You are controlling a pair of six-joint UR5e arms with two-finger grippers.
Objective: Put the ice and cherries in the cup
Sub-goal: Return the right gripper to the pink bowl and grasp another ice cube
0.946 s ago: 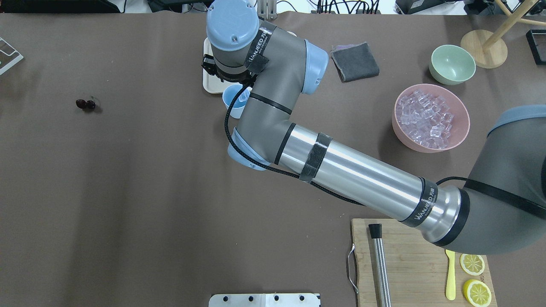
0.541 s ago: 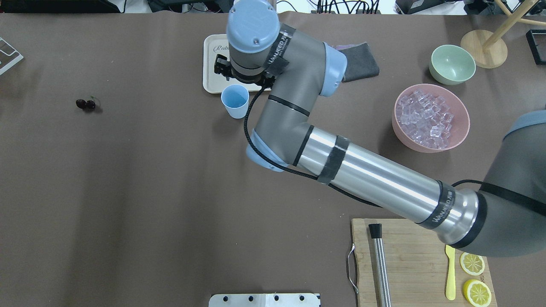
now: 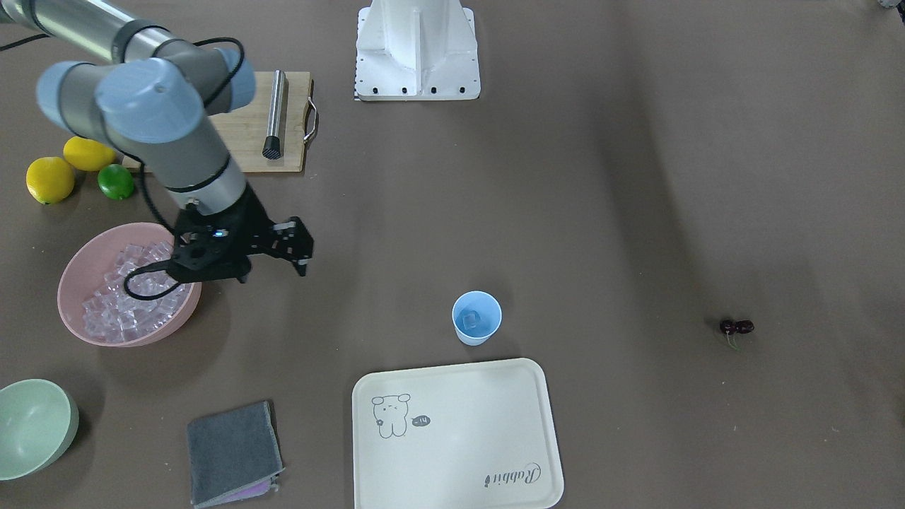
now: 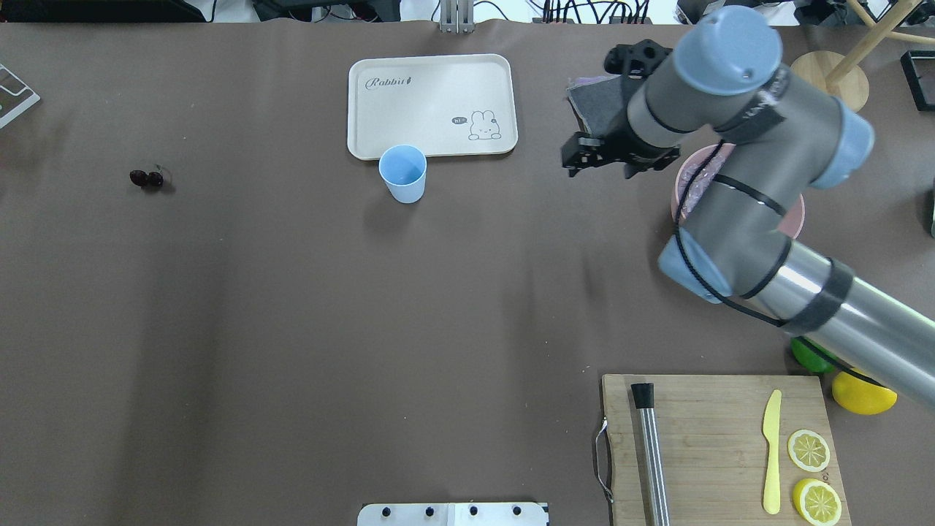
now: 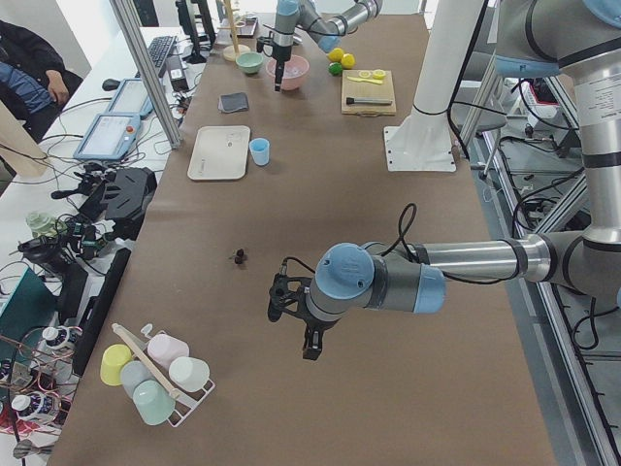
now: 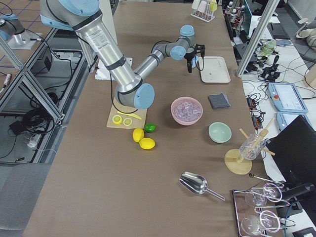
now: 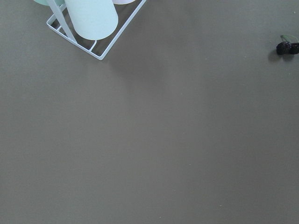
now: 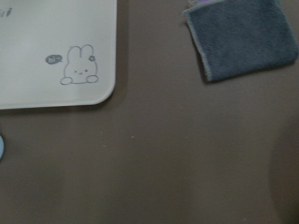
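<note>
The cup (image 4: 402, 172) stands upright on the brown table, its rim just at the 6 o'clock edge of the cream tray (image 4: 431, 102). In the front-facing view one clear cube shows at its bottom, so I judge the ice part of the job as begun, though whether more cubes are wanted cannot be read from here.

The rest of the ice (image 3: 117, 314) is heaped in the pink bowl (image 3: 152, 334), well off at 3 o'clock from the cup in the overhead view. The cherries (image 4: 147, 178) lie on bare table far out at 9 o'clock from the cup, stems on, with nothing near them. That half of the task is not yet started.

The right gripper (image 3: 300, 247) hangs between cup and bowl, close to the bowl's rim at about its 10 o'clock in the overhead view. Its jaws seem parted and nothing is between them.

The left gripper (image 5: 291, 325) shows only in the side view, hovering above the table well short of the cherries. It is open. Its own camera shows the cherries at the frame's 2 o'clock corner.

Left to do, as I judge it: perhaps more ice, and certainly the cherries.
</note>
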